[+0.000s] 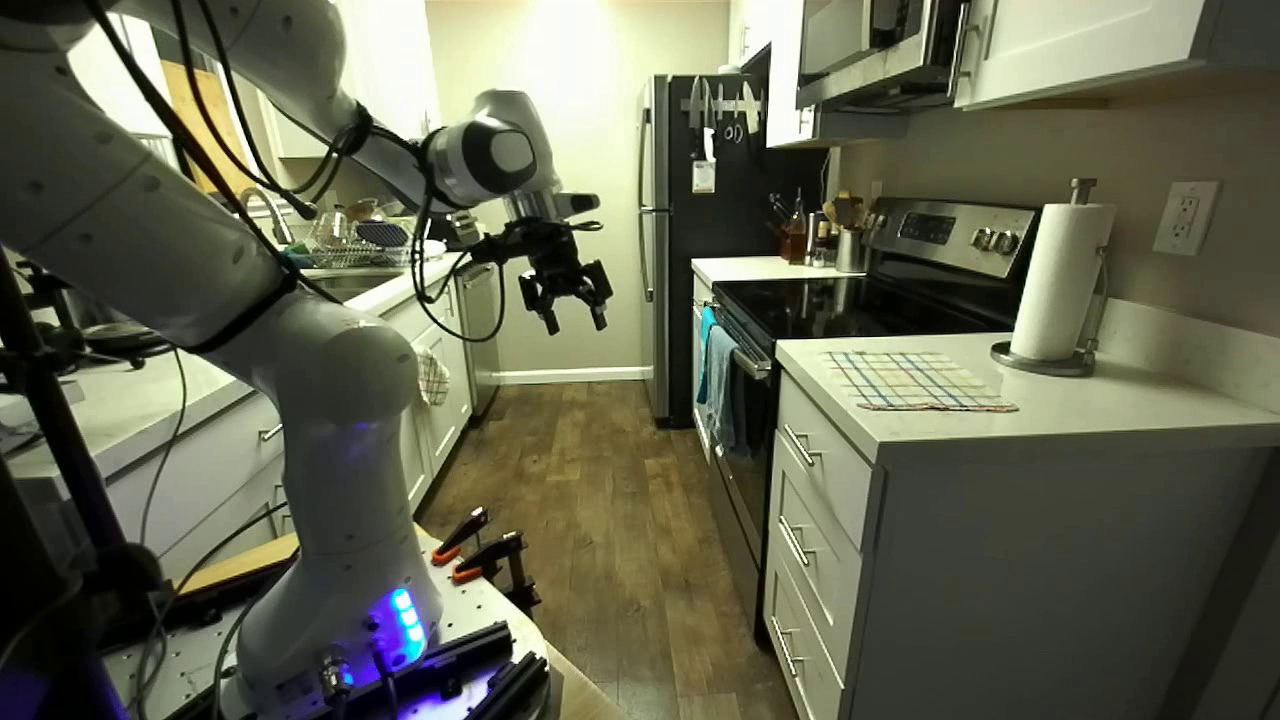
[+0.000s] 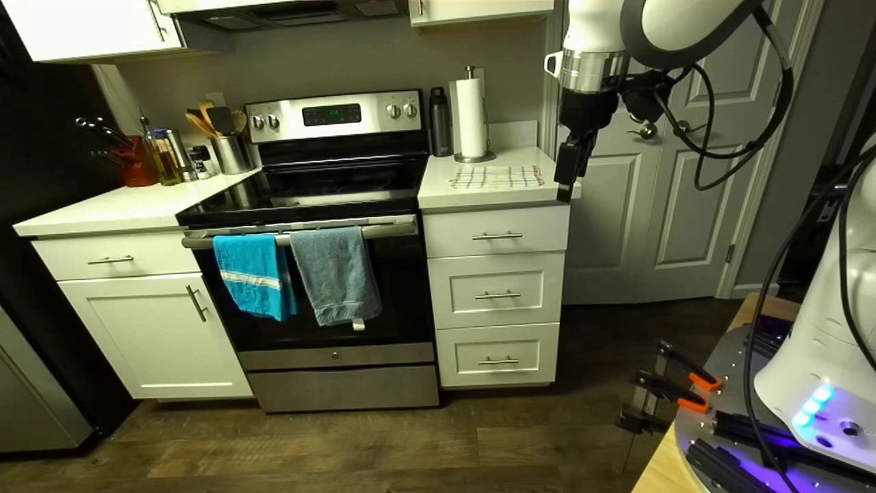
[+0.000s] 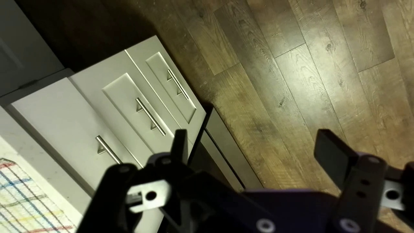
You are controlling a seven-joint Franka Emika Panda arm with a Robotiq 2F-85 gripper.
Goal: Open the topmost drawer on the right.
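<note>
The topmost drawer (image 2: 496, 219) is a wide, shallow white front under the right-hand counter, and it is shut. Its bar handle (image 2: 497, 235) is silvery. The drawer also shows in an exterior view (image 1: 838, 470) and in the wrist view (image 3: 61, 116), where a finger hides the handle's lower end. My gripper (image 1: 576, 323) is open and empty, pointing down in the air above the floor, apart from the drawer. In an exterior view the gripper (image 2: 564, 195) overlaps the counter's right end. In the wrist view the gripper (image 3: 252, 132) has its fingers wide apart.
Two deeper drawers (image 2: 497, 315) lie below. A stove (image 2: 308, 274) with towels on its oven handle stands beside them. The counter (image 2: 438, 195) bears a checked cloth (image 2: 496, 177) and a paper towel roll (image 2: 471, 116). Clamps (image 1: 490, 550) edge the robot's table.
</note>
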